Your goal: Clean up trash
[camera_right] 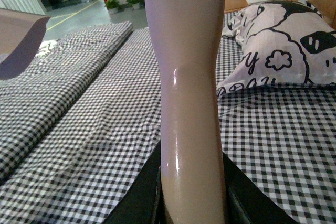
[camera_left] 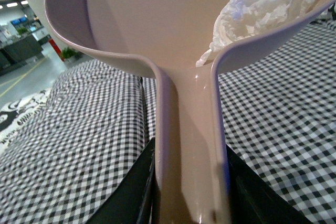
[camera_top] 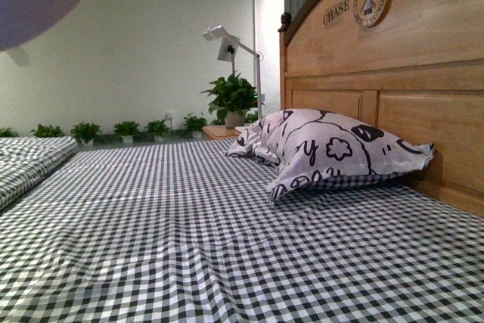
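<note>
At the far left of the front view the beige dustpan [camera_top: 38,5] hangs in the air above the checked bedsheet [camera_top: 189,240]. The left gripper [camera_left: 191,203] has its black jaws pressed on either side of the dustpan's handle, and the crumpled white tissue wad [camera_left: 257,11] lies inside the scoop against its side wall. Further right, the right gripper [camera_right: 191,203] is clamped on a smooth beige handle [camera_right: 189,77]. The cartoon-print pillow [camera_top: 333,153] rests against the wooden headboard [camera_top: 393,66].
</note>
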